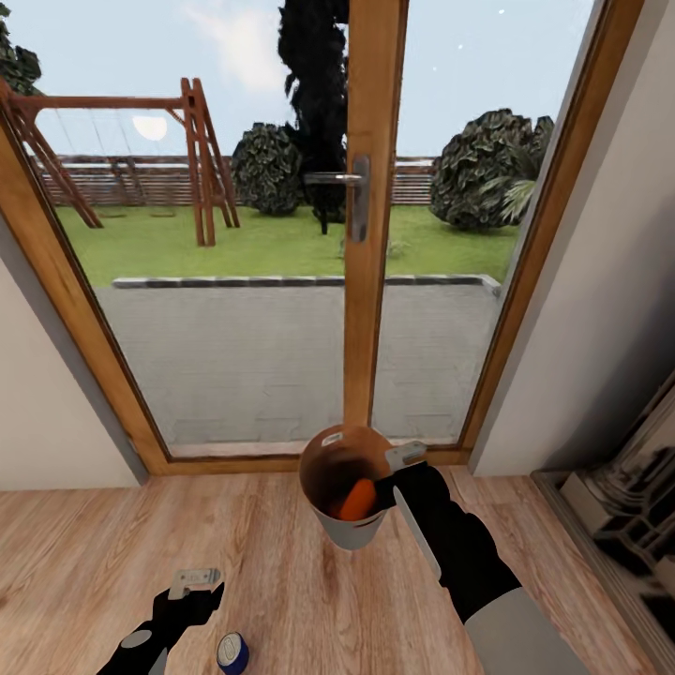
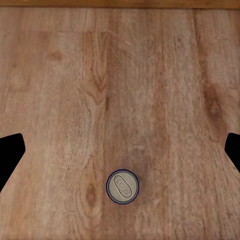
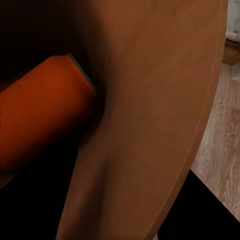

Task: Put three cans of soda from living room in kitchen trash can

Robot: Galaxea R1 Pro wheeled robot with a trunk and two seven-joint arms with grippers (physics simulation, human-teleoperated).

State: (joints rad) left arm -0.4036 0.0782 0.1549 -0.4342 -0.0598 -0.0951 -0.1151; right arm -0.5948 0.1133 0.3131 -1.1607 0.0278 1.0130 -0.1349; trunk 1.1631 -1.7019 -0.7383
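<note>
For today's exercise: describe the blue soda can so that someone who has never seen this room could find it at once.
Start at the wood-framed glass doors facing the garden, then look down to the plank floor in front of them. The blue soda can stands upright there, just beside the left hand. Unlike the orange can lying inside the trash can, it is dark blue and out on the floor.

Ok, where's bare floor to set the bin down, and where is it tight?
Bare planks lie between the trash can and the left gripper, and left toward the wall. It is tight by the blue can and at the dark unit on the right.
</note>
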